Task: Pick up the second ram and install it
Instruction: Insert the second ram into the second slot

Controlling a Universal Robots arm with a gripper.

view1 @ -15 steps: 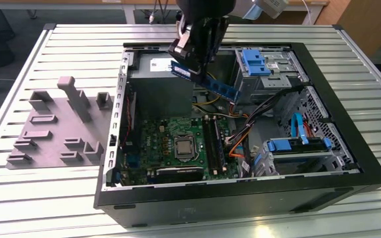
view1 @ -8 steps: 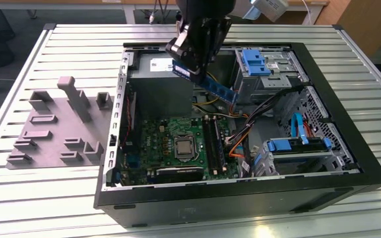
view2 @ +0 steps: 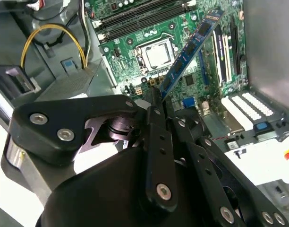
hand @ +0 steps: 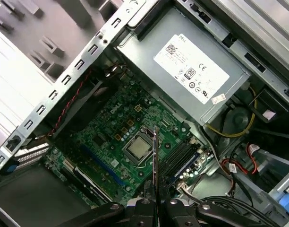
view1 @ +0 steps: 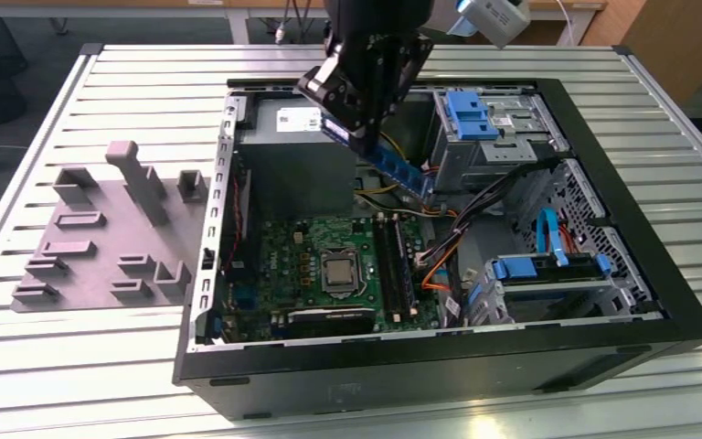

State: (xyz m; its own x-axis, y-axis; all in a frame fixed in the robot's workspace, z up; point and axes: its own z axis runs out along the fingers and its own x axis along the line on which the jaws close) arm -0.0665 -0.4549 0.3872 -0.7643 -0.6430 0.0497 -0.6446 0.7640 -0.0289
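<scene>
On the bench [view1: 83,366] the open computer case [view1: 449,366] lies below my claw [view1: 354,135], and its motherboard [view1: 290,265] with the black memory slots [view1: 395,265] is under the claw, well apart from it. I judge the pick-up done: the claw is clenched on the second ram [view1: 402,171], which juts tilted from its fingertips in the air. The install is left, as the stick sits in no slot yet.

A white label [hand: 191,71] with small symbols stood on the grey power supply [hand: 140,45]; some print was legible.
</scene>
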